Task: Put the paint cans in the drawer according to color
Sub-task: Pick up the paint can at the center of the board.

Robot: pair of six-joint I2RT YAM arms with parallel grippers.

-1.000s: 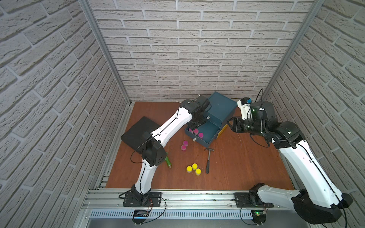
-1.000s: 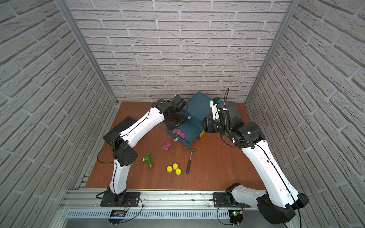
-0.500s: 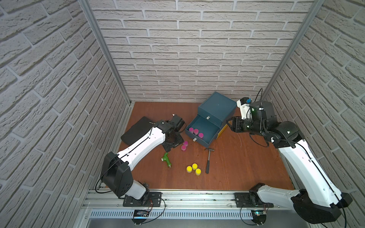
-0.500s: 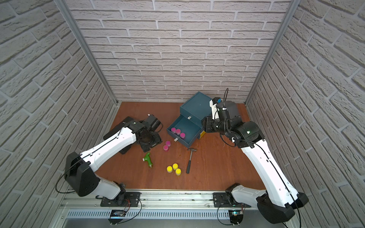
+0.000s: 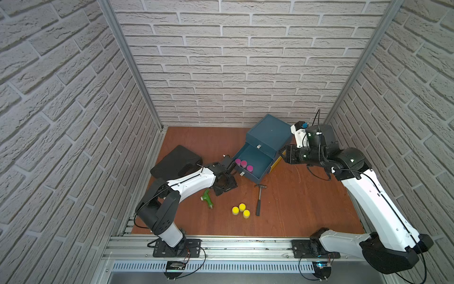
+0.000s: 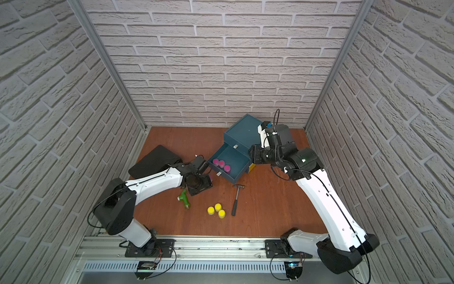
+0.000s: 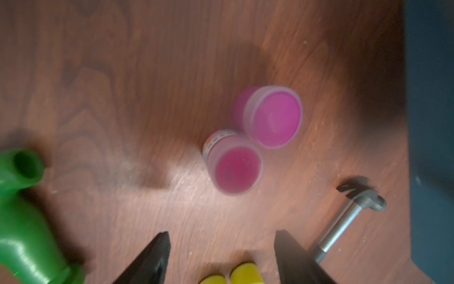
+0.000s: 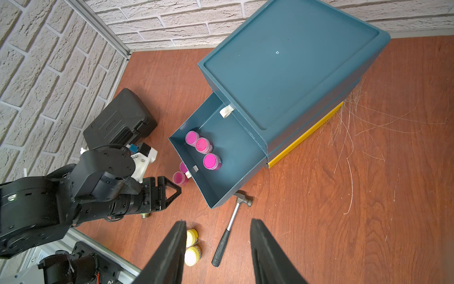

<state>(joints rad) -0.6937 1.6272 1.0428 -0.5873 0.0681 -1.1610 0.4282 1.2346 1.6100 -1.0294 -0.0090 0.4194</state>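
Observation:
The blue drawer unit has one drawer (image 5: 258, 159) pulled out, with three pink paint cans (image 5: 243, 163) standing along its left wall. Two more pink paint cans stand touching on the table just outside the drawer front (image 7: 272, 116) (image 7: 234, 163). My left gripper (image 7: 222, 236) hangs over them pointing down, open and holding nothing. Three yellow paint cans (image 5: 242, 209) cluster near the table's front. My right gripper (image 8: 217, 223) is open and empty, held at the right side of the drawer unit (image 6: 245, 132). No blue cans are in view.
A small hammer (image 5: 259, 199) lies right of the yellow cans. A green pipe fitting (image 5: 207, 198) lies left of the yellow cans, beside my left wrist. A black case (image 5: 175, 162) sits at the back left. Brick walls close three sides.
My left arm has swung away from the open drawer, down and left to above the two pink cans on the table, and its jaws have widened. The right arm has not moved.

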